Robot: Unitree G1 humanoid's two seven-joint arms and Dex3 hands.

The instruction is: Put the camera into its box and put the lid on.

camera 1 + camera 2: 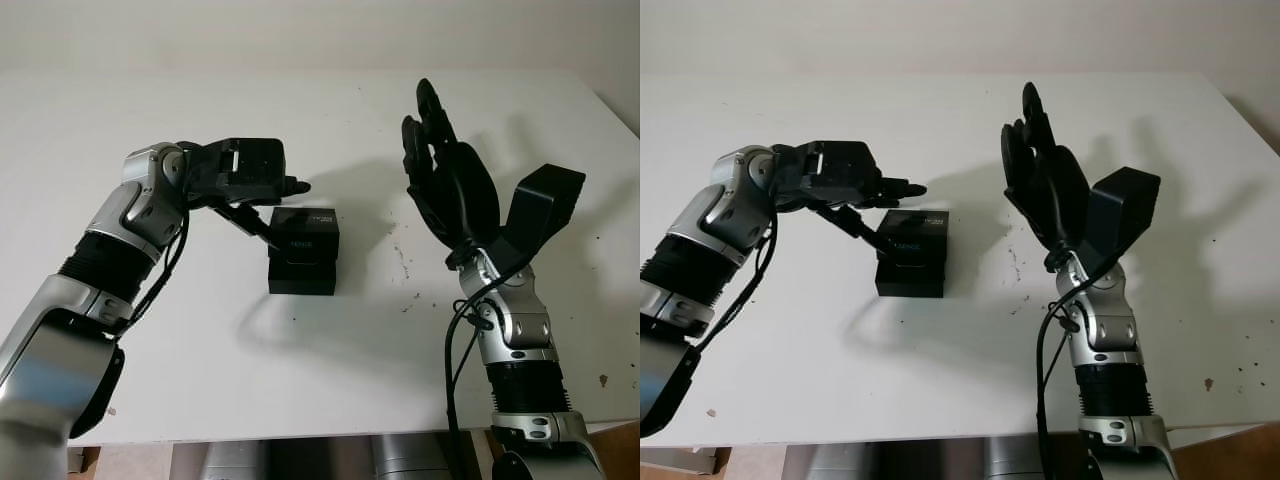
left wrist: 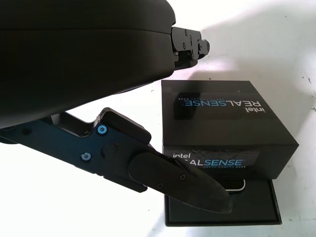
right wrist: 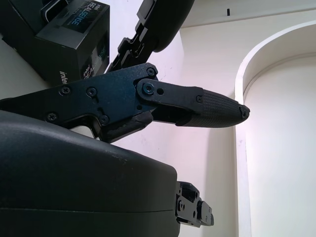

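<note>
A white table is carrying a small black box near its middle, a little toward the left side. A black lid with printed lettering is sitting on the box but shifted toward the far edge, so a strip of the box's near part is showing uncovered beyond the lid's front face. In the left wrist view a pale rounded shape is peeking out in that uncovered strip, too little of it showing to say what it is; the camera itself cannot be made out.

The left hand is reaching in from the left side of the table, hovering at the lid's left, with one finger angling down to the lid's near left corner; whether it is touching the lid cannot be told. The hand is gripping nothing and is standing open.

The right hand is lifted above the right half of the table, well apart from the box, its palm facing the box and its fingers pointing toward the far edge. It is also open, carrying nothing
</note>
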